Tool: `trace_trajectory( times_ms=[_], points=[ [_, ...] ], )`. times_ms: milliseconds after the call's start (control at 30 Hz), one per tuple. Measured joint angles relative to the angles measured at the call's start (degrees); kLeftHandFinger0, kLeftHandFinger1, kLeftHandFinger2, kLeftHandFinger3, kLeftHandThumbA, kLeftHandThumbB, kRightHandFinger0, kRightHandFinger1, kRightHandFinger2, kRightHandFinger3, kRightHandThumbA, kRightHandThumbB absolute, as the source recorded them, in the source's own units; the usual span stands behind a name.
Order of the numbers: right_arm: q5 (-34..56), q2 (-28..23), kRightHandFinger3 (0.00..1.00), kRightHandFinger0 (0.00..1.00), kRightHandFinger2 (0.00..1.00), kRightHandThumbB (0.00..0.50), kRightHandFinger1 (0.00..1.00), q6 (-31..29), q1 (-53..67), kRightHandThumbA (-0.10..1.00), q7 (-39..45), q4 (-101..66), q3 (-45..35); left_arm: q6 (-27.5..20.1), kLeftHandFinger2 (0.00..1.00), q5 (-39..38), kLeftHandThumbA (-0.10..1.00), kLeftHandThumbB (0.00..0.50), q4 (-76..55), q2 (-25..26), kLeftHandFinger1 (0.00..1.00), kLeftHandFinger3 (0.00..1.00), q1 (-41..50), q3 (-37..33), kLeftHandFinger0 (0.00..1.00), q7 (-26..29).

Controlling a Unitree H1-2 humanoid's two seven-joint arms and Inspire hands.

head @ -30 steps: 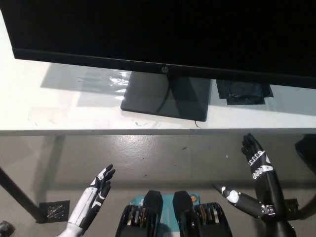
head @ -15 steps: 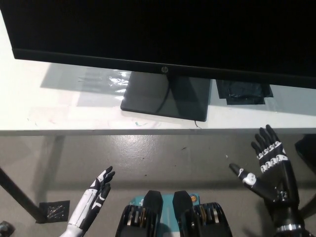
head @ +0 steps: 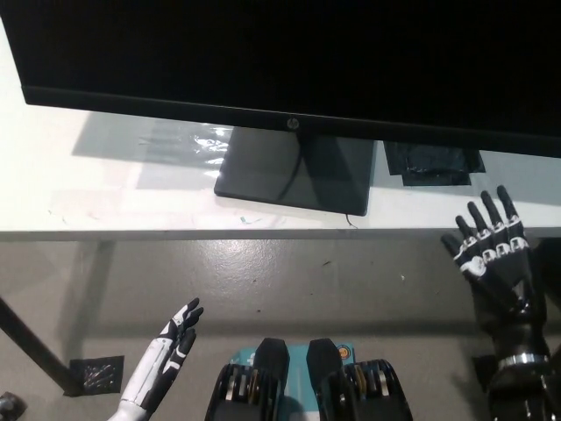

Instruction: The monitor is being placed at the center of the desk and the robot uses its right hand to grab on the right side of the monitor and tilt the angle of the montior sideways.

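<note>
A large black monitor (head: 289,61) fills the top of the head view, its dark square base (head: 296,171) standing on the white desk (head: 114,197). My black right hand (head: 493,259) is raised at the lower right, open with fingers spread, its tips just reaching the desk's front edge. It is below the monitor's right part and touches nothing. My white left hand (head: 168,355) rests open at the lower left, below the desk's edge, holding nothing.
A flat black object (head: 434,164) lies on the desk to the right of the base. A thin cable (head: 289,175) runs down across the base. Grey floor shows below the desk, with a dark desk leg (head: 31,346) at the lower left.
My right hand has risen and moved right, turning so its spread fingers now point up towards the desk edge. The left hand has sunk slightly. Monitor unmoved.
</note>
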Motion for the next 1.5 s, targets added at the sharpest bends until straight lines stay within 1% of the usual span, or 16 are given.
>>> trace_trajectory(
  times_ms=[100,267,400,633,700,733,833,867,1100,1133,1467,1500],
  points=[
    [3.30,0.49,1.00,1.00,1.00,0.342,1.00,1.65,-1.23,1.00,0.49,0.16,-1.80,-0.01,1.00,0.00,1.00,0.306,0.00,0.00,1.00,1.00,0.01,0.00,1.00,0.01],
    [9.23,2.14,1.00,1.00,1.00,0.322,1.00,5.09,-3.65,1.00,0.69,1.69,-5.19,-0.05,1.00,0.00,1.00,0.309,0.00,0.00,1.00,1.00,0.00,0.00,1.00,0.01],
    [13.34,3.68,1.00,1.00,1.00,0.329,1.00,7.69,-5.60,1.00,1.15,4.23,-7.96,-0.13,1.00,0.05,1.00,0.311,-0.01,0.03,1.00,1.00,-0.02,-0.03,1.00,0.04],
    [20.09,6.28,1.00,1.00,1.00,0.327,1.00,12.97,-9.83,1.00,3.71,10.73,-13.06,-1.10,1.00,0.44,1.00,0.311,-0.10,0.23,1.00,1.00,-0.06,-0.31,1.00,0.77],
    [20.96,6.64,1.00,1.00,1.00,0.327,1.00,14.10,-10.51,1.00,4.46,11.79,-14.05,-1.28,1.00,0.61,1.00,0.311,-0.14,0.31,1.00,1.00,-0.07,-0.44,1.00,1.01],
    [21.30,6.80,1.00,1.00,1.00,0.343,1.00,14.58,-10.72,1.00,4.78,12.06,-14.49,-1.34,1.00,0.65,1.00,0.293,-0.15,0.37,1.00,1.00,-0.06,-0.50,1.00,1.05],
    [21.88,7.08,1.00,1.00,1.00,0.344,1.00,15.60,-11.45,1.00,5.37,13.25,-15.48,-1.41,1.00,0.66,1.00,0.295,-0.15,0.47,1.00,1.00,-0.13,-0.62,1.00,1.05],
    [21.97,7.13,1.00,1.00,1.00,0.343,1.00,16.14,-11.94,1.00,5.63,13.91,-16.07,-1.48,1.00,0.67,1.00,0.305,-0.16,0.50,1.00,1.00,-0.25,-0.67,1.00,1.10],
    [22.07,7.38,1.00,1.00,1.00,0.341,1.00,18.04,-14.60,1.00,5.87,16.50,-18.61,-1.67,1.00,0.66,1.00,0.296,-0.25,0.54,1.00,1.00,-0.33,-0.69,1.00,1.39],
    [22.06,7.41,1.00,1.00,1.00,0.350,1.00,18.15,-14.92,1.00,5.87,16.77,-18.90,-1.70,1.00,0.65,1.00,0.298,-0.25,0.54,1.00,1.00,-0.34,-0.69,1.00,1.47],
    [21.96,7.21,1.00,1.00,1.00,0.364,1.00,19.05,-19.02,1.00,6.11,19.60,-21.97,-1.83,1.00,0.60,1.00,0.299,-0.25,0.57,1.00,1.00,-0.35,-0.70,1.00,1.55],
    [21.93,7.15,1.00,1.00,1.00,0.368,1.00,19.06,-19.47,1.00,6.14,19.86,-22.27,-1.83,1.00,0.61,1.00,0.306,-0.25,0.58,1.00,1.00,-0.34,-0.69,1.00,1.56]
  ],
)
